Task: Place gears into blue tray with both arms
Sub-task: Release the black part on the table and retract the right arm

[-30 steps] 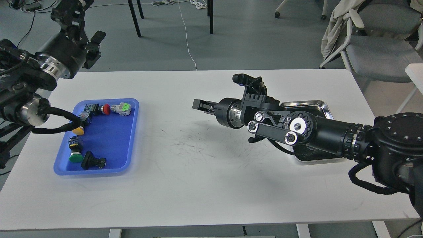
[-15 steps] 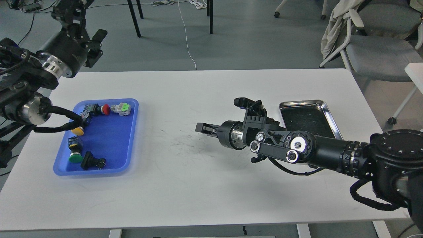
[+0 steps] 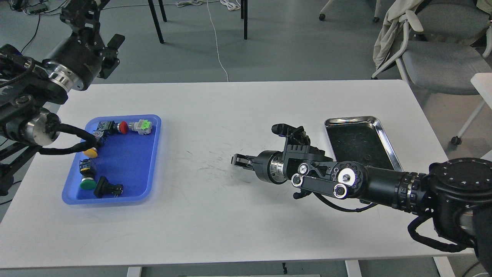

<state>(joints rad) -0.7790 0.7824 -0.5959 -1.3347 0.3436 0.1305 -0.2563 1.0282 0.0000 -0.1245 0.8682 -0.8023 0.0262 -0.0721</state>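
Observation:
The blue tray [image 3: 130, 169] lies at the table's left and holds several coloured push-buttons and a black boxy plug [image 3: 108, 187]. I can make out no gears anywhere; they are hidden or too small to see. My right arm reaches in from the lower right and lies low over the table's middle. My right gripper [image 3: 235, 159] points left, well to the right of the blue tray. Its fingers look close together and I cannot tell them apart. My left gripper [image 3: 78, 11] is raised beyond the table's far left corner, dark and unclear.
A shiny steel tray [image 3: 378, 127] with a dark bottom sits at the right, just behind my right forearm. A chair [image 3: 434, 57] with a jacket stands past the far right corner. Table legs and cables are on the floor behind.
My right arm has dropped and pulled back toward me, uncovering the steel tray. Its gripper now sits lower over the table's middle. The left arm has hardly moved.

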